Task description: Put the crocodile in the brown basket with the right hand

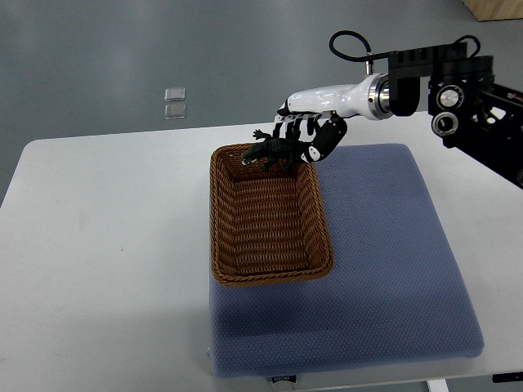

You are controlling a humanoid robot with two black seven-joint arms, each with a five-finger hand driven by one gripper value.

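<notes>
A dark green toy crocodile [271, 152] hangs over the far end of the brown wicker basket [225, 245], just above its rim. My right hand [304, 137], white with black fingers, comes in from the right edge and is shut on the crocodile's tail end. The crocodile's head points left over the basket's far left corner. The basket's inside holds nothing else. No left arm shows in the top view.
The basket stands on a blue-grey padded mat [384, 278] lying on a white table [98, 245]. Two small clear squares [174, 101] lie on the floor beyond the table's far edge. The black arm housing [466, 98] fills the upper right.
</notes>
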